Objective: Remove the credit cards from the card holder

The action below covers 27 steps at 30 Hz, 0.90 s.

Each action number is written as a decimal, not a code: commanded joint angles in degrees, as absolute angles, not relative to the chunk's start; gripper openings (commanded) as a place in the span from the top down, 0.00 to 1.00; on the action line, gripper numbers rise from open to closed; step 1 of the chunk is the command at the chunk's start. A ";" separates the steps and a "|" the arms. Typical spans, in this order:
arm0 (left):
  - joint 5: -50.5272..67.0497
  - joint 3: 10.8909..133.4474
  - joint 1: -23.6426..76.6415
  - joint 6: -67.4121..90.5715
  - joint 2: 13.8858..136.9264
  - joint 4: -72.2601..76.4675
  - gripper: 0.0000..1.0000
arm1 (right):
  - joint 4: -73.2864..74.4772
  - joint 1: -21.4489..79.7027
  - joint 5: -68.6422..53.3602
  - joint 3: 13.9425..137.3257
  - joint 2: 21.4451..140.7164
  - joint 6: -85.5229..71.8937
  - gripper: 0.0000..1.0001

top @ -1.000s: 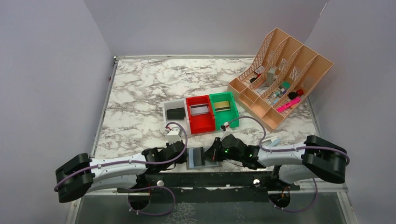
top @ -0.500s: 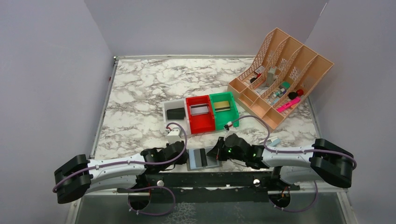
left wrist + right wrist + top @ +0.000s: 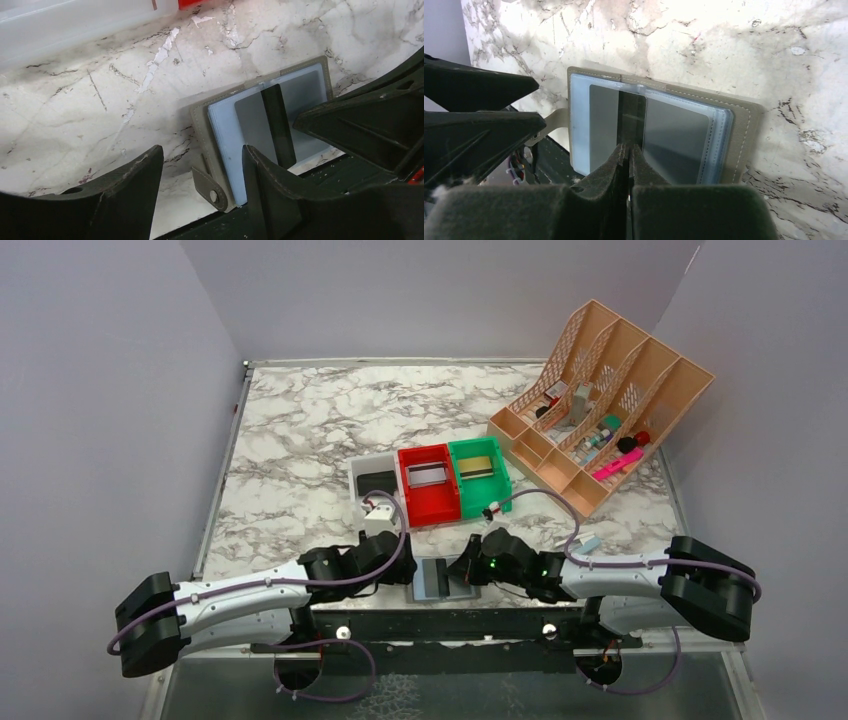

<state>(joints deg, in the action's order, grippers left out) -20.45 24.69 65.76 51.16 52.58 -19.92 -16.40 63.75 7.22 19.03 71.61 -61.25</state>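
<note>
The card holder lies open at the table's near edge, between my two grippers. Its pale blue sleeves face up, framed by the grey-brown cover. A dark strip runs along the middle fold, and my right gripper is shut on its near end. The same dark strip shows in the left wrist view. My left gripper is open at the holder's left edge, and the holder's snap strap lies between its fingers, untouched.
A white bin holding a black item, a red bin and a green bin stand in a row just beyond the holder. A peach desk organizer fills the back right. A small pale-blue item lies by the right arm.
My left gripper has opened and let go of the holder's left side, shifting slightly away from the near edge. The holder has spread flatter. The right gripper stays pinched over the fold.
</note>
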 commanded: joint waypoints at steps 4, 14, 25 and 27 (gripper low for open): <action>-24.54 28.74 66.07 50.09 49.83 -26.57 0.34 | -15.23 63.53 10.45 17.91 70.09 -61.55 0.87; -8.05 30.49 66.03 39.92 55.77 -14.03 0.51 | -15.68 63.54 10.50 17.37 69.12 -61.30 0.81; -6.51 27.24 66.05 40.84 62.88 -10.10 0.72 | -17.23 63.54 9.25 16.95 69.98 -62.00 0.80; -7.54 26.24 66.01 41.29 63.69 -11.04 0.76 | -17.31 63.54 8.75 16.89 70.30 -62.34 0.79</action>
<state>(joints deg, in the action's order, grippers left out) -7.79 28.36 65.76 40.91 62.11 -11.05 -16.51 63.72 8.27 17.02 69.69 -61.49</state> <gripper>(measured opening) 0.274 0.199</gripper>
